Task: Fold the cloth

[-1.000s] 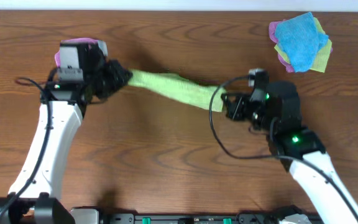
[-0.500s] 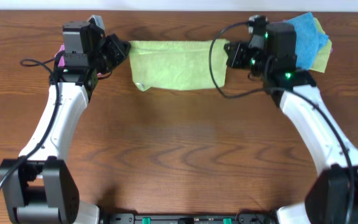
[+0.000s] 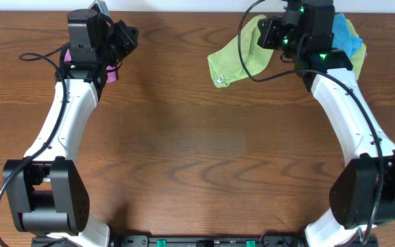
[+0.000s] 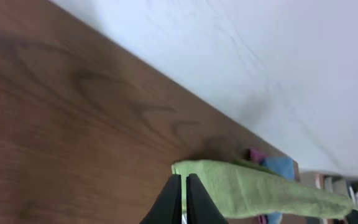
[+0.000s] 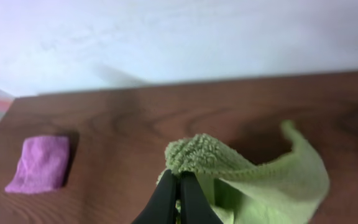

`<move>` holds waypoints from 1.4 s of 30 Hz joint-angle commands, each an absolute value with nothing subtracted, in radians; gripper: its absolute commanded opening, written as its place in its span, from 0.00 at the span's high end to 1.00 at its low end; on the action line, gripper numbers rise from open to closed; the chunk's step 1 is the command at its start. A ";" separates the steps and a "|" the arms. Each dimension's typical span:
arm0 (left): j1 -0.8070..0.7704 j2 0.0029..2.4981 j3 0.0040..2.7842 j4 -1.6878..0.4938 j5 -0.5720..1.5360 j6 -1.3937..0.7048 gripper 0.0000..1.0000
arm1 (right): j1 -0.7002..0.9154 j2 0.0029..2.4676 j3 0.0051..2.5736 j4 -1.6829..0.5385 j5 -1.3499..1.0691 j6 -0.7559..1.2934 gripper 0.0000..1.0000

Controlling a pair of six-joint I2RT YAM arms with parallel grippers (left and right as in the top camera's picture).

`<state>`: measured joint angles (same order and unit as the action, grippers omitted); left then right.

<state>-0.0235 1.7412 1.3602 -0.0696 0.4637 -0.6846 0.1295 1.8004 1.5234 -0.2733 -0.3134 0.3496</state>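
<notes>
- Your brown wood-grain bench (image 3: 184, 151) carries everything here.
- The lime-green fuzzy microfibre cloth (image 3: 233, 58) hangs bunched from your right claw (image 3: 265, 32) near the bench's back edge, just right of the middle. It is just beside a bright blue cloth (image 3: 343, 34). You cannot tell whether its lower corner touches the wood.
- A small folded pink cloth (image 5: 39, 163) lies at the far left.
- Your right claw is pinching an upper fold of the lime-green cloth.
- Your left claw (image 3: 127, 34) is pressed together and empty, well apart from the lime-green cloth.
</notes>
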 commanded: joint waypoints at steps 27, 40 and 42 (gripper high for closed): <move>-0.393 2.070 1.348 0.128 0.474 -1.231 0.24 | 0.157 1.806 1.540 -0.306 -0.303 0.316 0.99; -0.472 2.204 1.349 0.423 0.437 -1.467 0.27 | 0.157 1.806 1.540 -0.305 -0.305 0.316 0.99; -0.483 2.204 1.349 0.423 0.411 -1.466 0.27 | 0.157 1.806 1.540 -0.303 -0.322 0.316 0.99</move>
